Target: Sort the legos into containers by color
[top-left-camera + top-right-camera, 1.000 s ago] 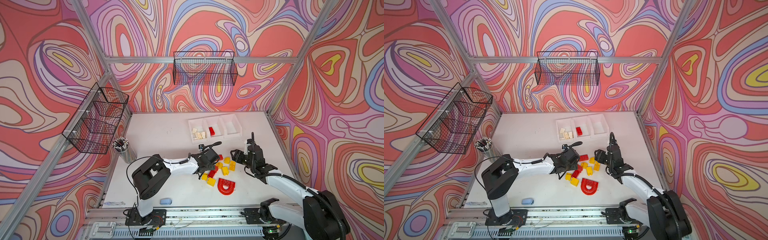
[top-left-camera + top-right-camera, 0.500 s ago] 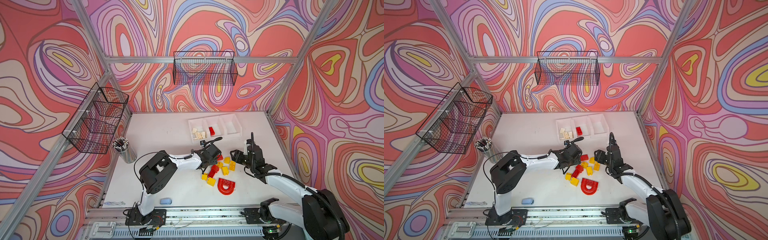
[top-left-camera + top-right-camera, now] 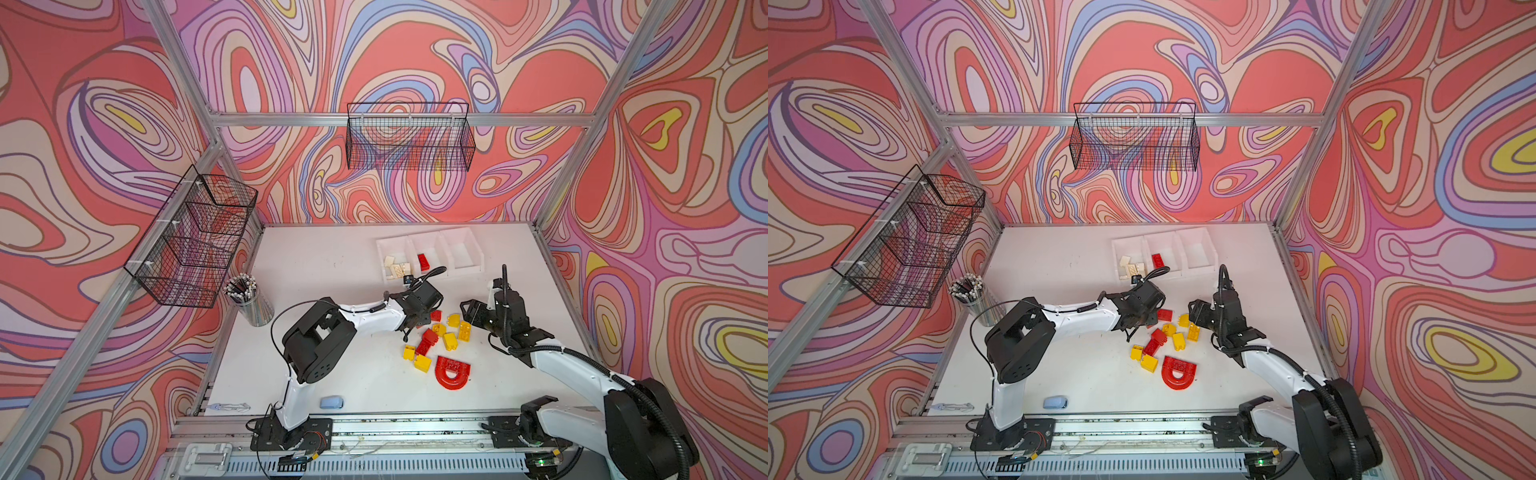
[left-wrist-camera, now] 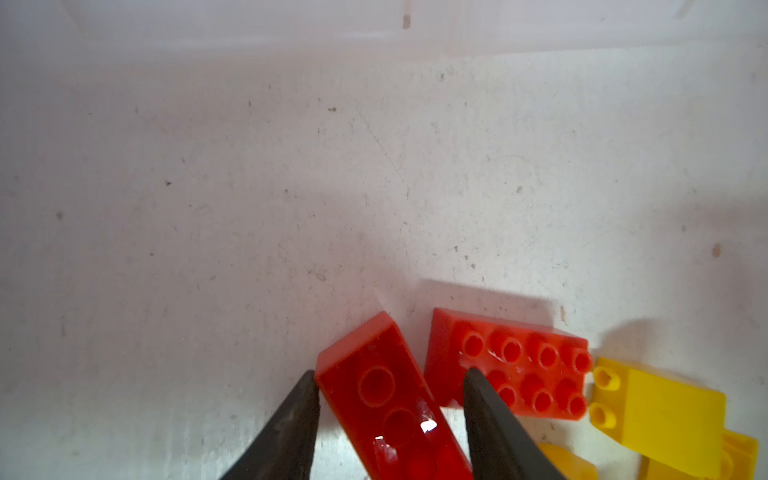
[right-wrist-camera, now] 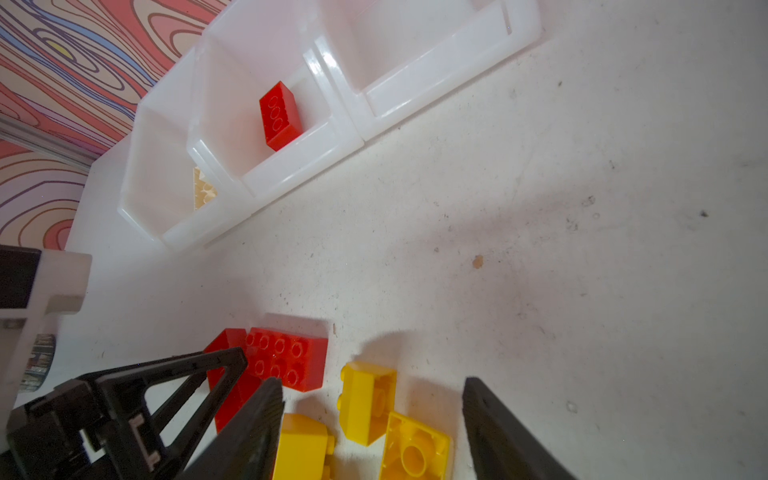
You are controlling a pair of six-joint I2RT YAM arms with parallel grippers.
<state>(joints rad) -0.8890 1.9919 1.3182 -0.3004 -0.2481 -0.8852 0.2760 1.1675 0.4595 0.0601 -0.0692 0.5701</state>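
At the table's left edge a pencil cup stands under a wire basket, and a blue block lies near the front rail.

Right of them the left arm stretches toward the middle, with the left gripper low at the left end of the pile of loose bricks. In the left wrist view its jaws stand partly apart with a red brick between them. That brick shows its hollow underside and sits skewed across the gap. One of the fingers touches its corner and the other runs close along its far edge; whether they pinch it I cannot tell. Just beside it an eight-stud brick, also red, lies studs up on the table, against a yellow one.

Behind the pile, the three joined bins sit in a row toward the back. The left bin holds cream bricks; the middle bin holds a lone red brick.

The pile lies in front of the bins, between the two grippers: yellow bricks and red ones mixed, close together or touching. The arch lies nearest the front, with two yellow pieces just to its left.

At the pile's right end the right gripper hangs with jaws wide apart, gripping nothing. In the right wrist view two yellow bricks rest on the table between its fingers.
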